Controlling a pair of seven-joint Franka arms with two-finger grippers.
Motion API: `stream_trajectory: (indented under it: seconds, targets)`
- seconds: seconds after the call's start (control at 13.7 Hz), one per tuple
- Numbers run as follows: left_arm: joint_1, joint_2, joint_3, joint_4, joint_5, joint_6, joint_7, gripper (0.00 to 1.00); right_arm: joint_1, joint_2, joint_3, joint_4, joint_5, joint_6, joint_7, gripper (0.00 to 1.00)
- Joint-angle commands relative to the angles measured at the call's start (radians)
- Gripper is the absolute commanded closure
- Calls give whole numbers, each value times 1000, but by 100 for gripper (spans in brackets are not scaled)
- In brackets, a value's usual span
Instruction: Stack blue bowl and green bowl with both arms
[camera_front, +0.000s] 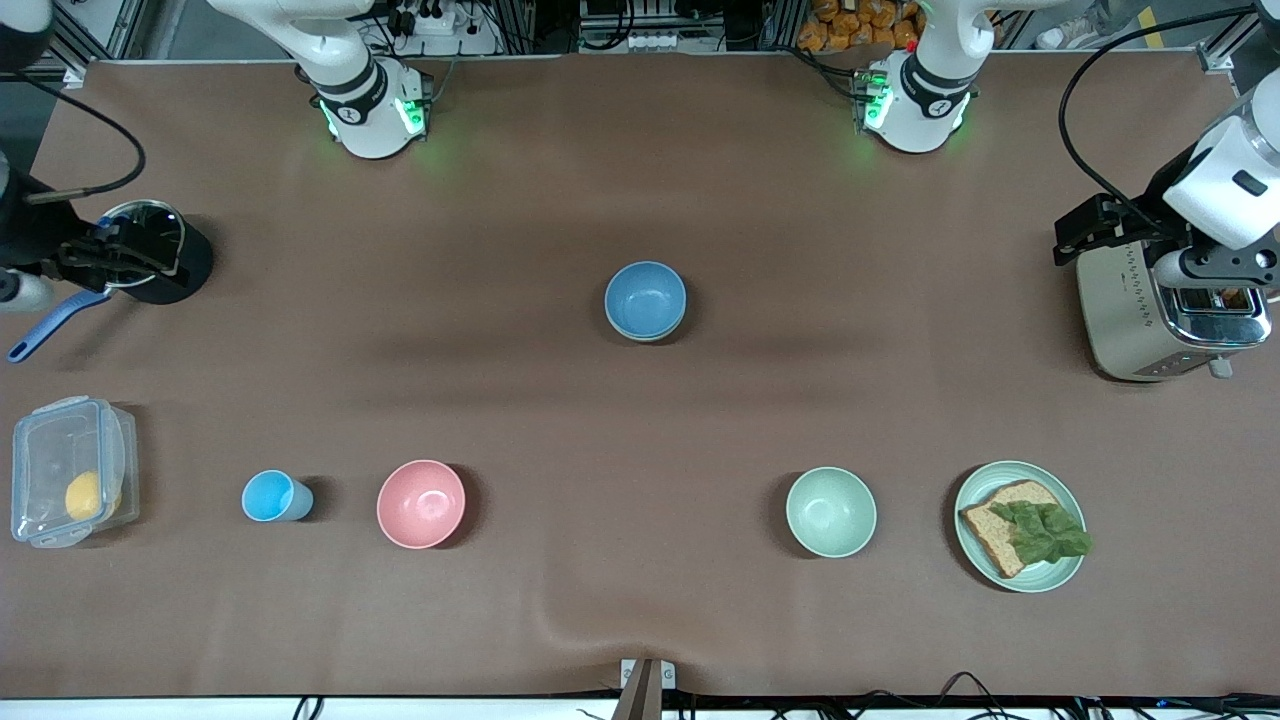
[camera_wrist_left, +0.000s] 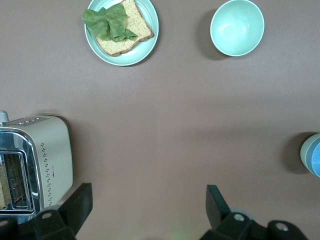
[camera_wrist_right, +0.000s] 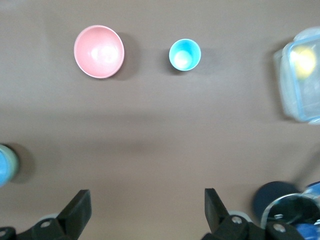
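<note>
White round arms, black bands at joints. Green lights glow on both bases. Left arm (camera_front: 1225, 175): white wrist block, black bracket, black cable looping up. Right arm (camera_front: 20, 240): dark wrist, black cable loop. Left gripper (camera_wrist_left: 149, 210) and right gripper (camera_wrist_right: 147, 212): black blunt fingers, small silver screws.

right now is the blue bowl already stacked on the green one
Yes. The blue bowl sits nested in a green bowl, whose rim shows beneath it at mid-table. Both grippers are away, open.
</note>
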Motion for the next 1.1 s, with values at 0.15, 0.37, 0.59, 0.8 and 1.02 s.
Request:
stream_trajectory:
  seconds: [0.15, 0.37, 0.59, 0.8, 1.02]
  targets:
    - [-9, 6, 5, 15, -23, -7, 1, 0, -17, -33, 29, -37, -41, 18, -47, 0]
    - [-9, 4, 1, 14, -23, -5, 3, 0, -21, -31, 27, -36, -41, 21, -53, 0]
    - [-9, 4, 1, 14, -23, -5, 1, 0, -14, -28, 27, -34, -41, 23, -49, 0]
    - [-9, 4, 1, 14, -23, -7, 3, 0, -8, -28, 29, -31, -41, 23, -38, 0]
    - [-8, 6, 1, 14, -23, -7, 1, 0, -9, -28, 29, -31, -41, 21, -38, 0]
